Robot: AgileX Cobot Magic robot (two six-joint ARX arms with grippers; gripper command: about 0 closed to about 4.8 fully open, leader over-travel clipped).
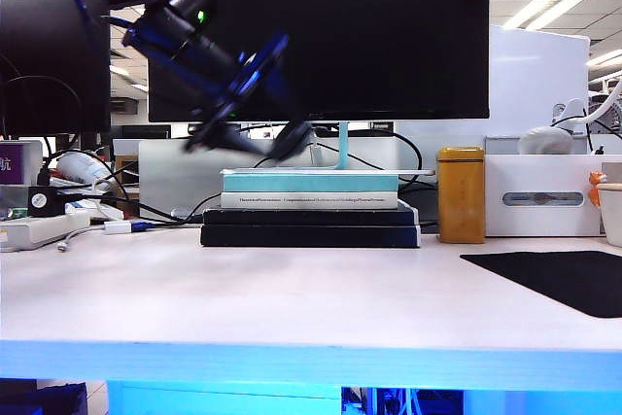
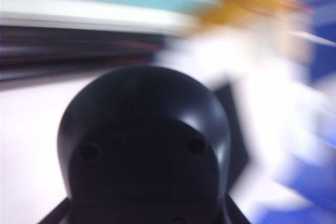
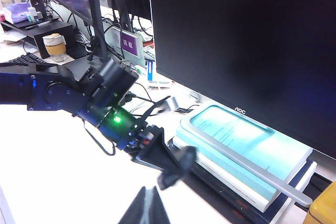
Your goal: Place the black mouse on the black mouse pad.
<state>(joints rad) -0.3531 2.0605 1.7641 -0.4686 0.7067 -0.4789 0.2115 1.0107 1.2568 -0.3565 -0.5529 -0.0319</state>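
Black mouse [image 2: 144, 150] clamped in left gripper [image 1: 255, 143] fingers, upper left, raised for carry; black mouse pad [image 1: 559, 279] lower right; right gripper [image 3: 144, 208] clenched, empty.

White table [image 1: 292, 298]. Black mouse pad [image 1: 559, 279] flat near right edge. Stack of books [image 1: 311, 209] at back centre, yellow tin [image 1: 461, 194] just beside it, white box [image 1: 542, 194] further right. Power strip [image 1: 39, 228], cables back left.
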